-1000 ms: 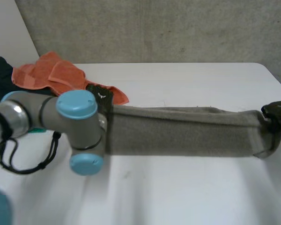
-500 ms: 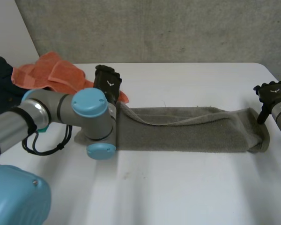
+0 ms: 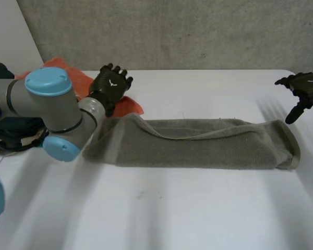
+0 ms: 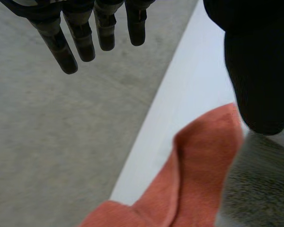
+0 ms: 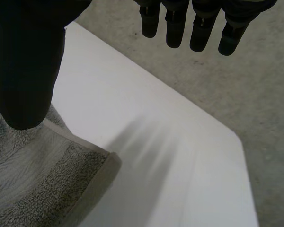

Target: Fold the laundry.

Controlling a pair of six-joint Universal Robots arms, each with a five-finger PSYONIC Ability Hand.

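Observation:
A grey-green towel (image 3: 198,144) lies folded into a long band across the white table (image 3: 198,208). My left hand (image 3: 111,85) hovers above the towel's left end, open and empty, fingers spread. My right hand (image 3: 304,88) hangs above the towel's right end, also open and holding nothing. In the left wrist view the straight fingers (image 4: 80,38) and thumb (image 4: 258,71) stand apart over the table's far edge, with the towel (image 4: 260,189) by the thumb. In the right wrist view the fingers (image 5: 199,23) and thumb (image 5: 26,61) are spread above the towel's corner (image 5: 47,179).
An orange cloth (image 3: 75,83) lies bunched at the table's back left, partly behind my left arm (image 3: 47,109); it also shows as orange cloth (image 4: 189,175) under the left hand. A dark garment (image 3: 0,73) sits at the far left. A concrete wall (image 3: 172,31) backs the table.
Both hands have let go of the towel's ends and opened. They rose and drew back from it. The towel dropped flat onto the table.

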